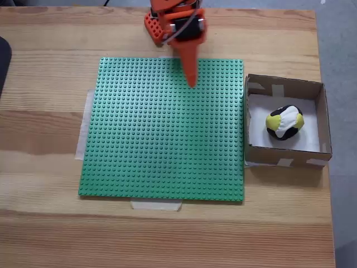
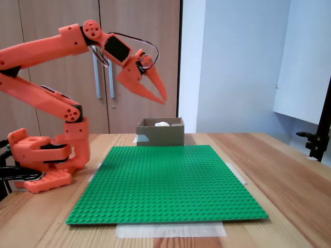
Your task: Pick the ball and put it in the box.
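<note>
In the fixed view from the side, the nearest thing is a strip of pale tape [image 2: 170, 229] holding the front edge of a green studded baseplate [image 2: 165, 181] to the wooden surface [image 2: 279, 175]. My orange base [image 2: 44, 155] sits at the left of that plate, and my arm folds up and reaches out over it. My gripper [image 2: 159, 92] hangs high in the air above the plate, fingers pointing down and forward, nearly closed with only a thin gap between them and nothing held. In the fixed view from above, my gripper [image 1: 192, 81] shows as a single orange point over the plate's [image 1: 162, 134] top edge.

Beyond the plate stands the box [image 2: 160, 133], touching or just beside the plate's far edge. From above, the box [image 1: 284, 85] lies at the plate's right side, and the ball [image 1: 285, 122] rests on its white floor, roughly in the middle. From the side, only the ball's [image 2: 162, 124] pale top peeks above the rim.
</note>
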You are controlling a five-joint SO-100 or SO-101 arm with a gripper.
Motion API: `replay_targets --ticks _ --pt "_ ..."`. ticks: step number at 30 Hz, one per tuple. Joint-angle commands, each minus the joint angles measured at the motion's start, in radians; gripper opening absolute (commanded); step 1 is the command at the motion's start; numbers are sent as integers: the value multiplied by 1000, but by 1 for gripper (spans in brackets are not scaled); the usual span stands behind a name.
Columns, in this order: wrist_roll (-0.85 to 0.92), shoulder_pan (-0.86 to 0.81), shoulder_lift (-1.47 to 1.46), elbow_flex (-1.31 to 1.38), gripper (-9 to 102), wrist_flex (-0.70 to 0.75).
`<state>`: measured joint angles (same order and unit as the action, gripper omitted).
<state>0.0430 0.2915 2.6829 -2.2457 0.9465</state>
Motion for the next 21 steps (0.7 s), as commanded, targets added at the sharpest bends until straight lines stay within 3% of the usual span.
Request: replay_targets --ticks 1,21 --pt "5 -58 51 -12 -1 -26" --pt "0 -153 423 -492 -1 -89"
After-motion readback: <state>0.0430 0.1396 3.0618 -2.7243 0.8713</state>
